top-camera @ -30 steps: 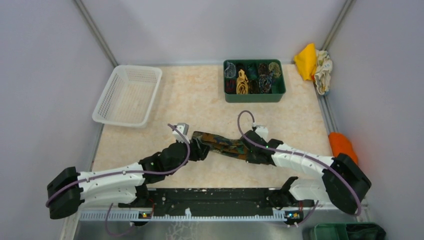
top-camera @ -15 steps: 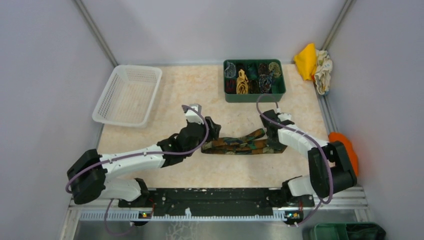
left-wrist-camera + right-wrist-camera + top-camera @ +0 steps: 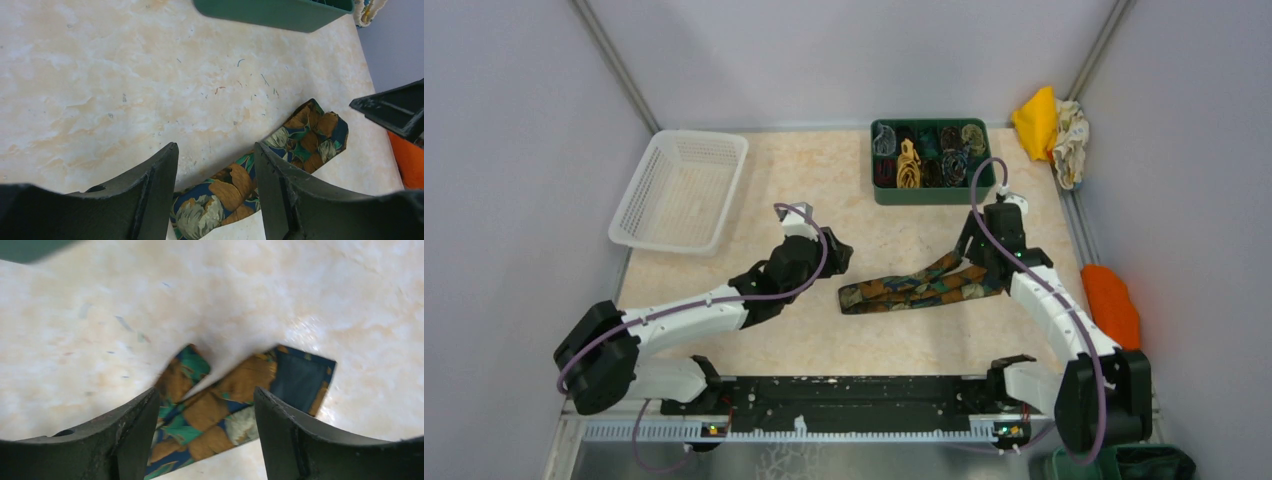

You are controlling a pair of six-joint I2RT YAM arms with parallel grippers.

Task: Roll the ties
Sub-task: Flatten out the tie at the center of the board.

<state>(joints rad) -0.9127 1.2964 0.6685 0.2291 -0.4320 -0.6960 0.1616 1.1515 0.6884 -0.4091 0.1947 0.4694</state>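
A dark tie [image 3: 914, 288] with orange-brown and teal blotches lies doubled over on the marble table top, running left to right. My left gripper [image 3: 838, 250] hovers open just up-left of its left end. In the left wrist view the tie [image 3: 305, 132] passes under the open gripper [image 3: 215, 150], untouched. My right gripper [image 3: 977, 262] hangs open over the tie's right end. In the right wrist view the tie [image 3: 220, 415] lies flat below the spread gripper [image 3: 205, 392], with nothing held.
A green bin [image 3: 934, 195] with several rolled ties stands at the back centre. A white mesh basket [image 3: 679, 190] sits back left. Yellow [image 3: 1036, 120] and white [image 3: 1072, 135] cloth lumps lie at the back right corner, and an orange cloth [image 3: 1109, 300] at the right edge.
My right gripper pulled the tie's end to the right, then opened and let it go. The tie now lies doubled over in a loose V. My left arm moved a little toward the back, still open.
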